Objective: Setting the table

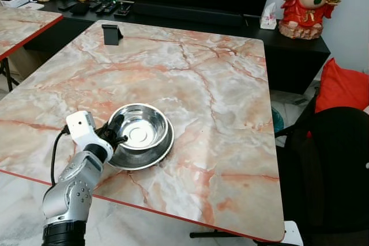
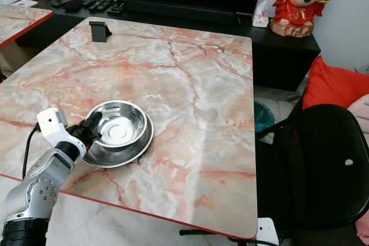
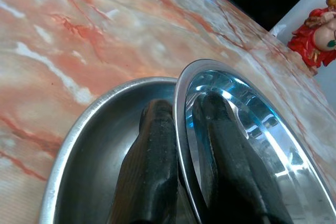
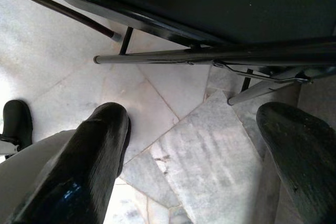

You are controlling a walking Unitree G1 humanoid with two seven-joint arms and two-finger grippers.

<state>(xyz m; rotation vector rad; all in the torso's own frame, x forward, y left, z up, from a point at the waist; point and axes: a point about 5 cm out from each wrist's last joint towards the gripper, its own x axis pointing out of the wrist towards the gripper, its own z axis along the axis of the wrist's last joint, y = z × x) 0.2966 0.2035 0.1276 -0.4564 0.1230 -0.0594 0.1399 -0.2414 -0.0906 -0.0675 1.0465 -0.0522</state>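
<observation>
I have the left gripper (image 1: 115, 140) closed on the near-left rim of the steel bowl (image 1: 140, 128), one finger (image 3: 149, 171) outside the wall and the other inside it, as the left wrist view shows; the bowl is held just above a shallow steel plate (image 1: 151, 158), and the plate rests on the marble table (image 1: 196, 73) towards its near-left edge. The bowl is held by its rim between my fingers, so I judge any lift or slide must carry it along with them. The right gripper (image 4: 194, 166) hangs low with its fingers well apart, holding nothing, over the tiled floor (image 4: 173, 87) beside the black chair (image 2: 323, 159), so the left arm is the one at work. A small black stand (image 1: 112, 33) sits at the far-left corner; a red figurine (image 1: 308, 1) stands on the dark cabinet beyond.
</observation>
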